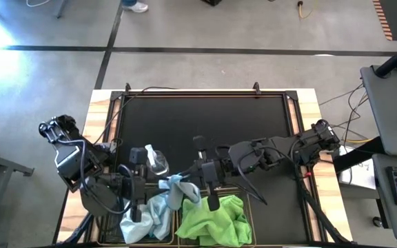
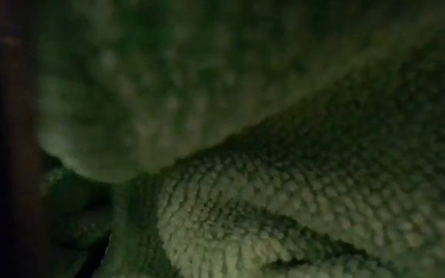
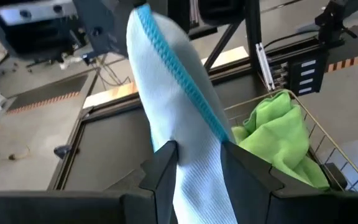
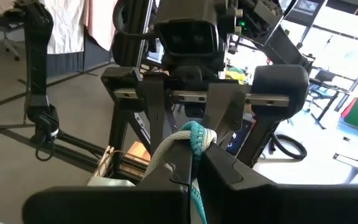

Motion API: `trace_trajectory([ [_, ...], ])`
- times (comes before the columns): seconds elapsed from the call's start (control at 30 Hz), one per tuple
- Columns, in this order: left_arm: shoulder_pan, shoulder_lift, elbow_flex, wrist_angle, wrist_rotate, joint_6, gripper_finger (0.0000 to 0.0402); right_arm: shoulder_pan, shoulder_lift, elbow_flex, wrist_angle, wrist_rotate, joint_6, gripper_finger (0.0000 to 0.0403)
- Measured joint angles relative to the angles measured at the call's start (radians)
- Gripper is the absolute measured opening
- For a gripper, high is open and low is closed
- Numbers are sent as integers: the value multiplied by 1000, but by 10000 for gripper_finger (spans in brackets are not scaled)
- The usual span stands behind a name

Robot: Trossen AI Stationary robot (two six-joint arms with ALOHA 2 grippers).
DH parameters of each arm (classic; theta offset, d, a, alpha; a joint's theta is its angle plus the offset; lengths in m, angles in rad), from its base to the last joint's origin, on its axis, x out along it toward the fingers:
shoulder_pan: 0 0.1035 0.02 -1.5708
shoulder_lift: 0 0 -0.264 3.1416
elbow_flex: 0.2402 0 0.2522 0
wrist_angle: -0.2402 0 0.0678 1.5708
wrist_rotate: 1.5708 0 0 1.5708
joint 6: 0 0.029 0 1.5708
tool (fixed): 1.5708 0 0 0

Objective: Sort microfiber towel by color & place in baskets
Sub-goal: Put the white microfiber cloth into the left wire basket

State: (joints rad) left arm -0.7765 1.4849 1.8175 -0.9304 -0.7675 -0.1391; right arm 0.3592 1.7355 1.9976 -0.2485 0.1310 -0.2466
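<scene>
A light blue microfiber towel (image 1: 174, 187) with a teal stitched edge is stretched between my two grippers above the near baskets. My left gripper (image 3: 199, 177) is closed on it, and my right gripper (image 4: 194, 168) is shut on its other end, facing the left one. More light blue cloth (image 1: 145, 219) lies heaped in the left basket. Lime green towels (image 1: 214, 220) fill the right basket (image 3: 304, 124). The low view shows only green towel (image 2: 300, 201) close up. My left gripper pinches the light blue towel between its two fingers (image 3: 164, 169), across the cloth's flat part (image 3: 197, 168). The cloth runs up and away from the fingers, with its teal edge on top. My right gripper pinches the towel's bunched teal-edged corner (image 4: 194, 138) between its fingers, held about level. The corner sticks out past the fingertips, clear of the table.
A small clear spray bottle (image 1: 158, 164) stands on the black mat (image 1: 198, 124) just beyond the left gripper. The two wire baskets sit side by side at the table's near edge, with the right basket's rim (image 1: 255, 201) showing. Wooden table borders run along both sides.
</scene>
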Motion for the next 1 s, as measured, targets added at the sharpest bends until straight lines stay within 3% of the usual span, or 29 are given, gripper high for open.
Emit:
trace_trajectory([
  [0.7,48,0,0,28,1,52,108,0,0,-2,46,0,0,9],
  [0.87,55,0,0,25,1,52,74,0,0,-5,45,0,0,9],
  [1.0,55,0,0,24,10,52,22,0,0,-6,45,0,0,9],
])
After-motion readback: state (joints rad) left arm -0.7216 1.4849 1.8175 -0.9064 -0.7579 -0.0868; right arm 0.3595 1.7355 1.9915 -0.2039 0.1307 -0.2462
